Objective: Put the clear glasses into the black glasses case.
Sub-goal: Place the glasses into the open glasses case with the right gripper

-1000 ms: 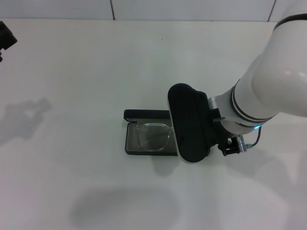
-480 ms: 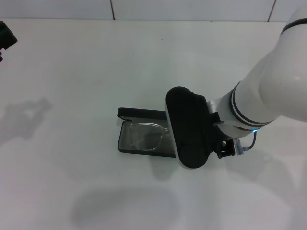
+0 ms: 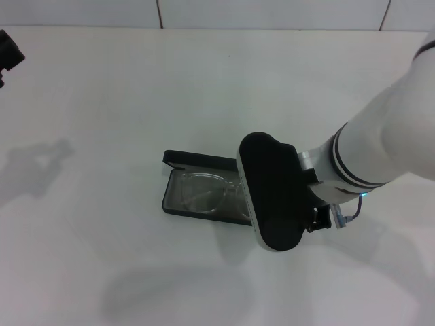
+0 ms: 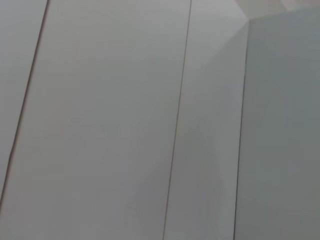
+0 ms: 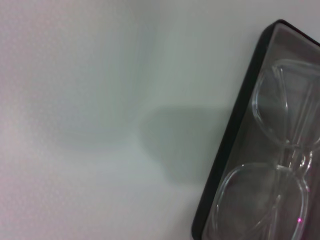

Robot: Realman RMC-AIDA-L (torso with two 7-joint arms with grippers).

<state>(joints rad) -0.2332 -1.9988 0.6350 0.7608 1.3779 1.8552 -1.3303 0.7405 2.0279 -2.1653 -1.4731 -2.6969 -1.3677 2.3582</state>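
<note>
The black glasses case (image 3: 174, 160) lies open on the white table, its lid raised behind the tray. The clear glasses (image 3: 204, 191) rest folded inside on the grey lining. My right gripper (image 3: 273, 198), seen as a black housing with a white rim, hangs over the case's right end and hides that part. The right wrist view shows the case's black rim (image 5: 229, 146) and the clear glasses (image 5: 274, 196) lying inside it. Only a dark edge of my left gripper (image 3: 7, 56) shows at the far left of the head view, well away from the case.
White table (image 3: 102, 122) all around, with a tiled wall along the far edge. The right arm's shadow falls on the table in front of the case. The left wrist view shows only pale wall panels.
The case with the glasses in it has slid left and turned slightly. My right gripper has shifted a little toward the front of the table. The left arm has not moved.
</note>
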